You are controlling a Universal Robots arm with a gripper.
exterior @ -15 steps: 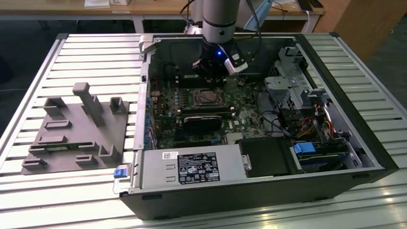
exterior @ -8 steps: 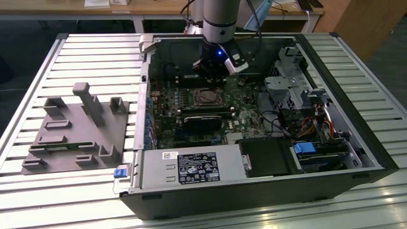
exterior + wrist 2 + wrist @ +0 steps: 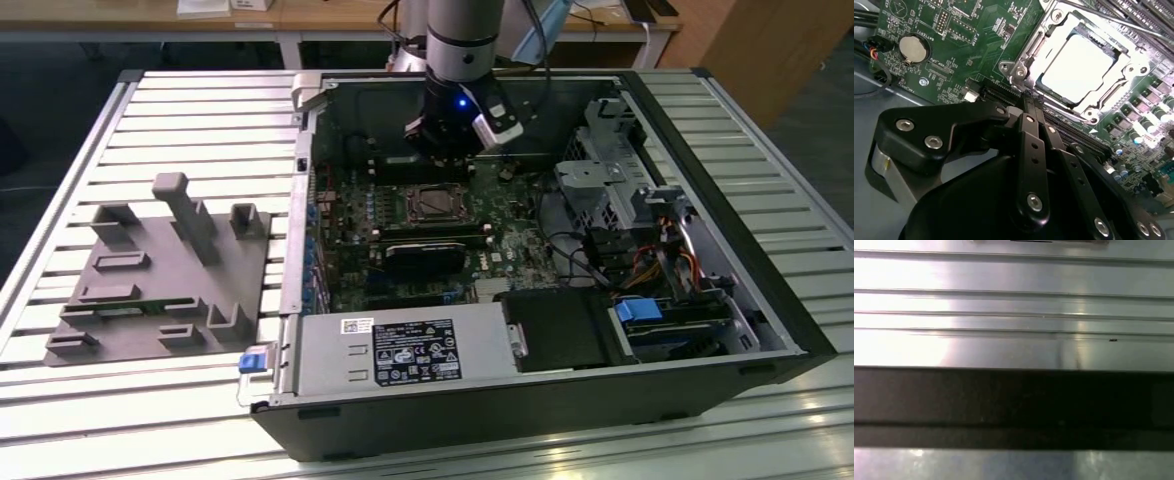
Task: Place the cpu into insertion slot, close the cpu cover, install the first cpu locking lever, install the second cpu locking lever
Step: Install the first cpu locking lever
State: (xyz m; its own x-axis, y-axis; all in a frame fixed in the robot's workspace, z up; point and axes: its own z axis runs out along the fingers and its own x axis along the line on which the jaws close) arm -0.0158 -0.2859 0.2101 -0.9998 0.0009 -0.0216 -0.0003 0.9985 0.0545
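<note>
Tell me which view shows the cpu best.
The second wrist view: the cpu sits close up, its pale face framed by the cover. In the exterior view it is a small square on the board. The first wrist view faces metal slats.

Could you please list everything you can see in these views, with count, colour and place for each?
cpu: one, pale silvery, seated in the socket.
insertion slot: one, silvery rim, centre of the green board.
cpu cover: one, silvery frame, lying down around the chip.
motherboard: one, green, inside the case.
coin battery: one, silver, on the board beside the socket in the second wrist view.
computer case: one, black, open, on the slatted table.
power supply: one, grey with a black label, at the case's near edge.
fixture block: one, grey, at the exterior view's left.
slatted table: one, silvery.
gripper: one, black, fingers together, empty, just beside the socket.
</note>
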